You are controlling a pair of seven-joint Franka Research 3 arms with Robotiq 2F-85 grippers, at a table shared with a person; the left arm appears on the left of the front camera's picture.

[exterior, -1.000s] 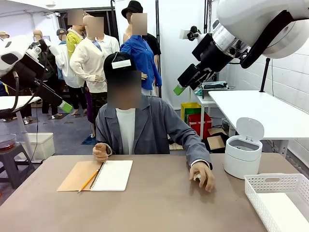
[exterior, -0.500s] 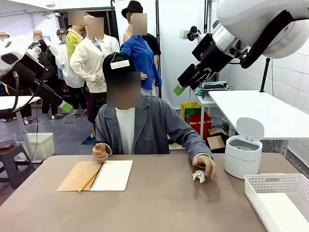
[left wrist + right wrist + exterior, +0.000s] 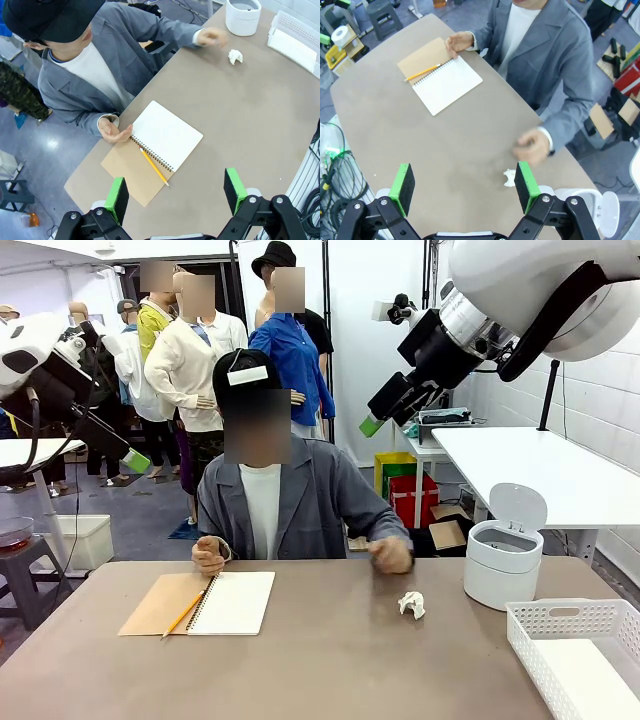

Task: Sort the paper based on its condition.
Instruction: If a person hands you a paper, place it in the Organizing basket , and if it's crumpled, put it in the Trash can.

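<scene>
Crumpled paper lying alone on the bare desk, right of centre, just left of the white lidded bin and a little farther out than the white slotted tray at the near right corner. Person's hand apart from the ball, up by the far edge of the desk; other hand resting by the open spiral notebook with a pencil across it, far left. Left gripper high over the near side of the desk, jaws spread wide and holding nothing; right gripper likewise high, jaws fully apart and empty, with the wad showing just beside one green pad. Judged as handling: almost weightless, soft, springy, no rigid edge, likely to skid or roll off at a sideways nudge on this smooth top. Not fragile, so a firm squeeze should do no harm; a weak one may let it slip out. Best taken from straight above, pads either side of the widest part of the lump, fingertips brought right down to the desk so the lowest folds are caught. Creased state suggests the bin as its place, though that remains a judgement.
</scene>
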